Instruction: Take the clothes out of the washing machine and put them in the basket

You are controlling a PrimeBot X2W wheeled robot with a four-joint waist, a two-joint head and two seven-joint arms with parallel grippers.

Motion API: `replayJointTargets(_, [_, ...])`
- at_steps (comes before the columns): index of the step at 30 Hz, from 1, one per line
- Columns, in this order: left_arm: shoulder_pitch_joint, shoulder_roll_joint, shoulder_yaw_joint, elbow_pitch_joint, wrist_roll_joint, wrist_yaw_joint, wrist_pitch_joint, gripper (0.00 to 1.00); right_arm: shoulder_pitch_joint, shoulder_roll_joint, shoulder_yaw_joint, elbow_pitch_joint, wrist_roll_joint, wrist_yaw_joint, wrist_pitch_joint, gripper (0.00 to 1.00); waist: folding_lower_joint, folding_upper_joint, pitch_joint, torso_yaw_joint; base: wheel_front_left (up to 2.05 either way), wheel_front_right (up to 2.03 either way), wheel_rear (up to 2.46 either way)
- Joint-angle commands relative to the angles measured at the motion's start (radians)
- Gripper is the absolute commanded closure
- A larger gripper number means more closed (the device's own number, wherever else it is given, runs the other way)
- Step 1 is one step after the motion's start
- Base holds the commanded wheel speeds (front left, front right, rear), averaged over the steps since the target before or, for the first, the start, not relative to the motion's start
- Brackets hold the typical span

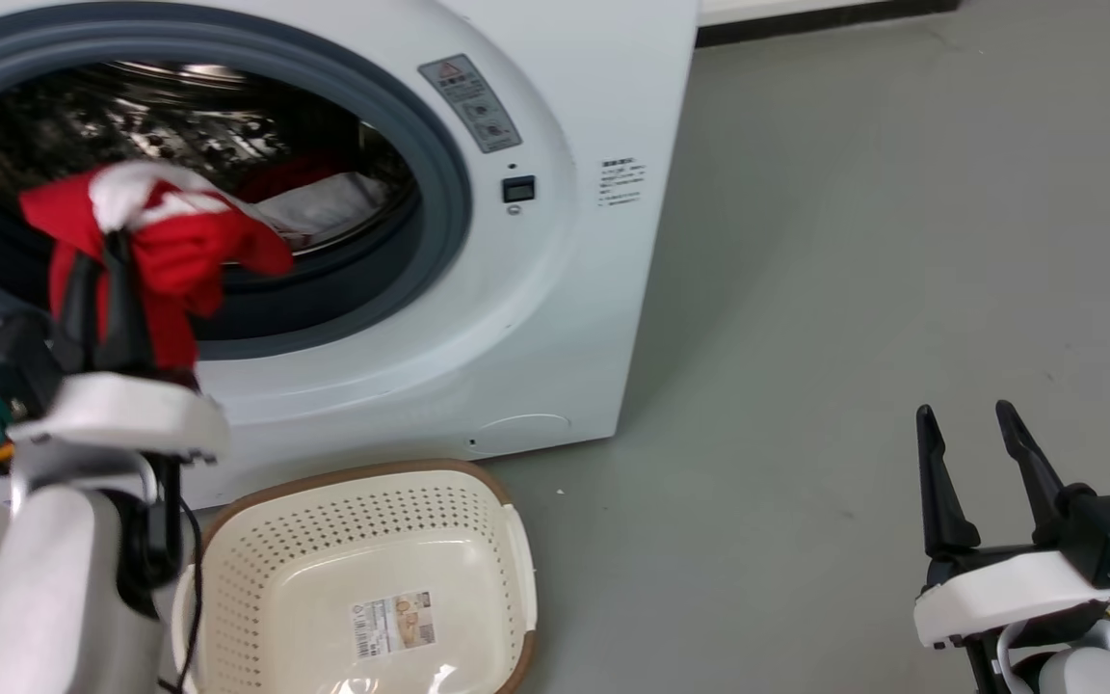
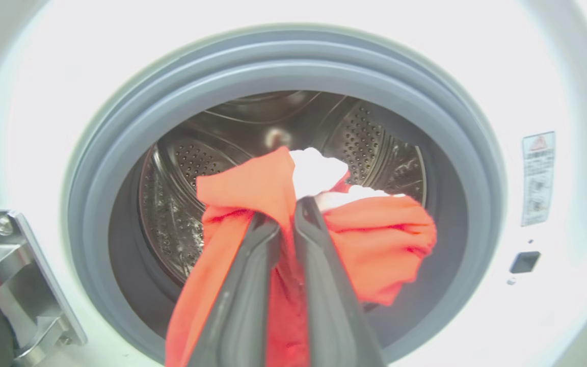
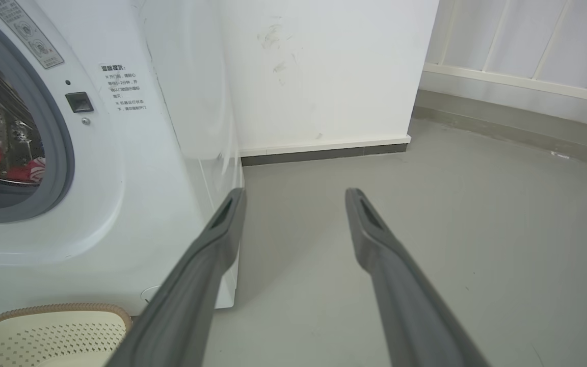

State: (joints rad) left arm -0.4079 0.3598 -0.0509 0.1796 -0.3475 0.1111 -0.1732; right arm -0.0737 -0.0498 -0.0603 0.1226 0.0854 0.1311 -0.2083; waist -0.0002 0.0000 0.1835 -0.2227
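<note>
My left gripper [image 1: 97,253] is shut on a red and white garment [image 1: 170,241], held in front of the washing machine's [image 1: 555,289] grey-rimmed porthole. In the left wrist view the red cloth [image 2: 375,239] bunches around the closed fingers [image 2: 252,255], draping below them. More clothes [image 1: 319,198] lie inside the steel drum. The cream basket [image 1: 507,540] with a brown rim sits on the floor below the porthole, with just a paper label on its bottom. My right gripper [image 1: 964,416] stands open low at the right, over bare floor, nothing between its fingers [image 3: 222,229].
Grey floor [image 1: 854,289] stretches to the right of the washer. A white wall with a dark skirting [image 3: 324,153] stands behind the machine. The door hinge bracket [image 2: 13,285] is at the porthole's left.
</note>
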Motion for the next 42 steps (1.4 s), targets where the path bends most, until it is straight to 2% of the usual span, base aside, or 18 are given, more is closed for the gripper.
replayJointTargets(1, [0.046, -0.008, -0.001, -0.05, 0.005, 0.015, 0.001, 1.0, 0.014, -0.001, -0.004, -0.013, -0.009, -0.001, 0.006, 0.0, 0.0002, 0.0, -0.016, 0.028, 0.0, 0.0, 0.0])
replayJointTargets(8, [0.246, -0.056, -0.033, -0.218, 0.011, 0.069, 0.023, 1.0, 0.041, -0.001, -0.009, -0.05, -0.032, -0.001, 0.041, 0.0, 0.0002, 0.0, -0.038, 0.092, 0.0, 0.0, 0.0])
replayJointTargets(14, [0.379, -0.119, -0.083, -0.207, -0.011, 0.087, 0.028, 1.0, 0.051, -0.001, -0.004, -0.086, -0.045, -0.001, 0.065, 0.0, 0.0002, 0.0, -0.028, 0.132, 0.0, 0.0, 0.0])
replayJointTargets(20, [0.424, -0.18, -0.123, -0.074, -0.05, 0.061, -0.003, 1.0, 0.041, -0.001, 0.002, -0.115, -0.052, -0.001, 0.081, 0.0, 0.0002, 0.0, 0.006, 0.153, 0.0, 0.0, 0.0])
replayJointTargets(26, [0.351, -0.209, -0.138, 0.093, -0.07, 0.026, -0.039, 1.0, 0.004, -0.001, 0.015, -0.14, -0.055, -0.001, 0.086, 0.0, 0.0002, 0.0, 0.084, 0.138, 0.0, 0.0, 0.0])
replayJointTargets(42, [0.023, -0.194, -0.112, 0.543, -0.071, -0.043, -0.086, 1.0, -0.107, 0.0, 0.044, -0.126, -0.018, -0.001, 0.04, 0.0, 0.0002, 0.0, 0.343, 0.017, 0.0, 0.0, 0.0])
